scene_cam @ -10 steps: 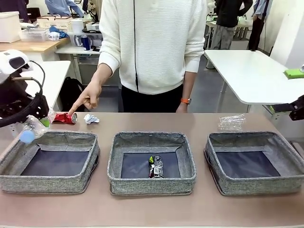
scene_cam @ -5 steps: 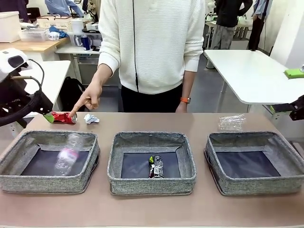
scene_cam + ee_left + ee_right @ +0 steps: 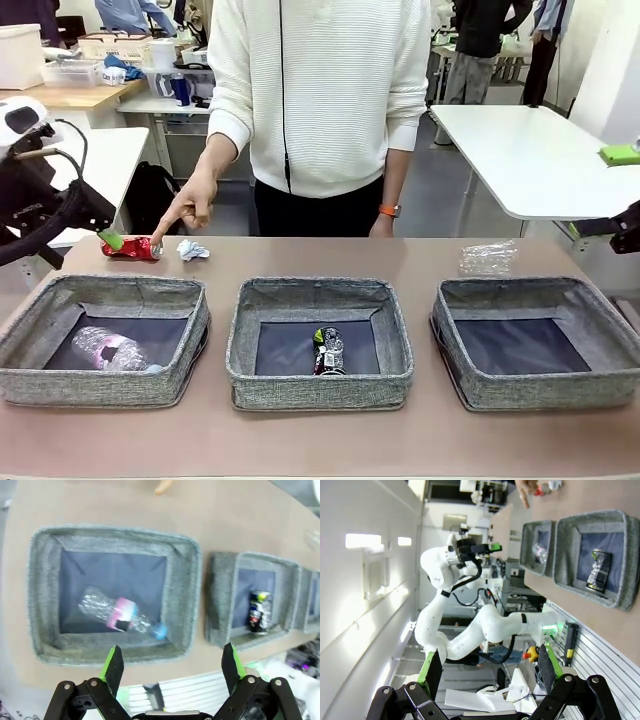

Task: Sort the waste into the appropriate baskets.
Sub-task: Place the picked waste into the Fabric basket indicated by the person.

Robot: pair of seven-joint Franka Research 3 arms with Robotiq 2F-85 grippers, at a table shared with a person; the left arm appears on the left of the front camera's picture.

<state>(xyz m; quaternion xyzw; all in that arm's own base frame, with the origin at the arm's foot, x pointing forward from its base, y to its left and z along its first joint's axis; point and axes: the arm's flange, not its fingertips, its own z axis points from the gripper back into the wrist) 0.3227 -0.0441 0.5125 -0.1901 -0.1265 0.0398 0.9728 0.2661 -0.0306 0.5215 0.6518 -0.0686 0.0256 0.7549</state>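
Note:
A clear plastic bottle [image 3: 110, 350] with a pink label lies on its side in the left basket [image 3: 190, 330]. In the left wrist view the same bottle [image 3: 120, 617] is below my left gripper [image 3: 173, 665], which hangs open and holds nothing. A green fingertip [image 3: 110, 240] of that gripper overlaps the red can [image 3: 137, 248] in the front view, but is high above the table. The person's hand [image 3: 188, 212] points at the can. A white paper wad [image 3: 192, 250] lies next to it. The dark can [image 3: 328, 350] rests in the middle basket [image 3: 320, 380]. My right gripper [image 3: 489, 670] is open, off the table's right side.
A crumpled clear plastic piece [image 3: 488, 258] lies behind the right basket [image 3: 540, 390]. The person stands at the far edge, behind the middle basket. My right arm's dark end [image 3: 625, 225] shows at the picture's right edge.
The bottle left my left gripper, fell and came to rest on the left basket's floor. The left gripper drew back and up slightly toward the red can.

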